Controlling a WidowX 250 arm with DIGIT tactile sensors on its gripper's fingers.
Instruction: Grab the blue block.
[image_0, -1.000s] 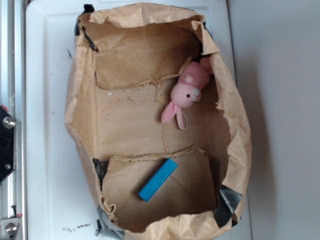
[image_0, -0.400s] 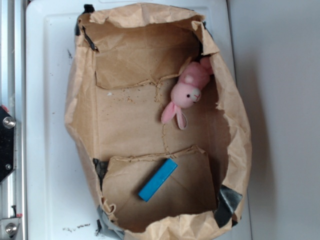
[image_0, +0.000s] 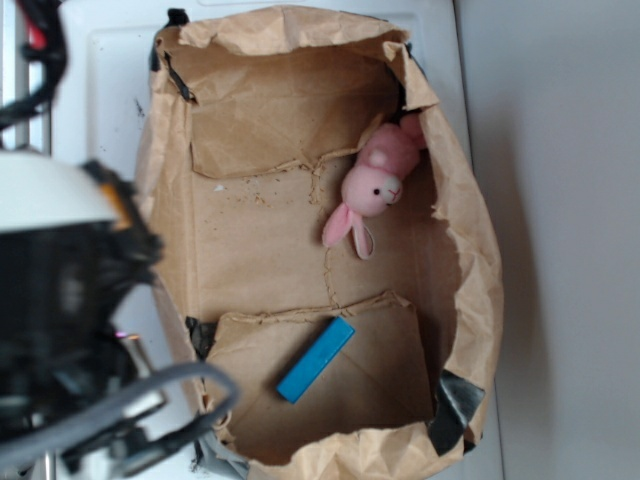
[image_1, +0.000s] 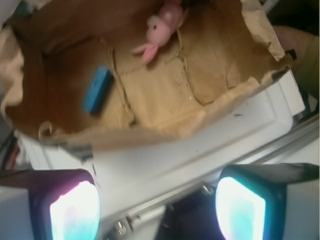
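Inside bag: blue block is laid flat.
Handling: judged stiff, light, smooth; best taken across narrow sides.
Gripper: spread wide, nothing held.

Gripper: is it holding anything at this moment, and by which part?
Nothing. The gripper is open and empty outside the paper bag; the blue block lies untouched inside.

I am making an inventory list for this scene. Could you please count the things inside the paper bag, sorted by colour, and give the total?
Inside the brown paper bag:
Blue: 1, the blue block
Pink: 1, the pink plush bunny
Total: 2
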